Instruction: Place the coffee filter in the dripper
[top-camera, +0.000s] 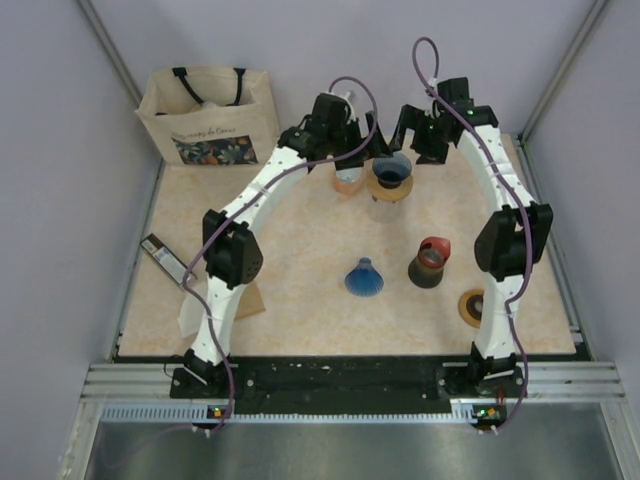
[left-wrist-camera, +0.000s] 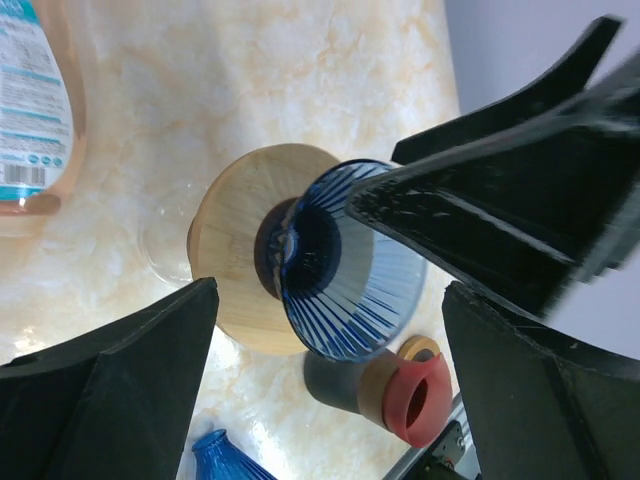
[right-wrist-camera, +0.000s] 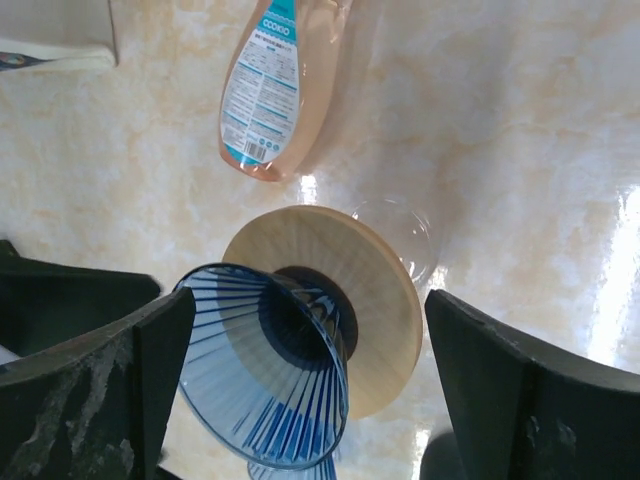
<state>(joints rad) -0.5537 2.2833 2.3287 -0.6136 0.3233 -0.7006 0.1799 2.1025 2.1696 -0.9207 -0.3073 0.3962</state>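
Note:
The dripper (top-camera: 389, 176), a blue ribbed glass cone on a round wooden collar, stands on a clear glass carafe at the back middle of the table. It also shows in the left wrist view (left-wrist-camera: 345, 265) and in the right wrist view (right-wrist-camera: 275, 370). My left gripper (top-camera: 358, 150) hovers over its left side, open and empty (left-wrist-camera: 330, 300). My right gripper (top-camera: 416, 140) hovers over its right side, open and empty (right-wrist-camera: 310, 300). No coffee filter shows in either gripper. No filter lies inside the cone.
An orange refill pouch (top-camera: 348, 180) lies just left of the dripper. A second blue cone (top-camera: 364, 277), a red-and-black cup (top-camera: 430, 262) and a wooden dripper collar sit nearer. Pale and brown paper (top-camera: 250, 298) lies by the left arm. A tote bag (top-camera: 208, 115) stands back left.

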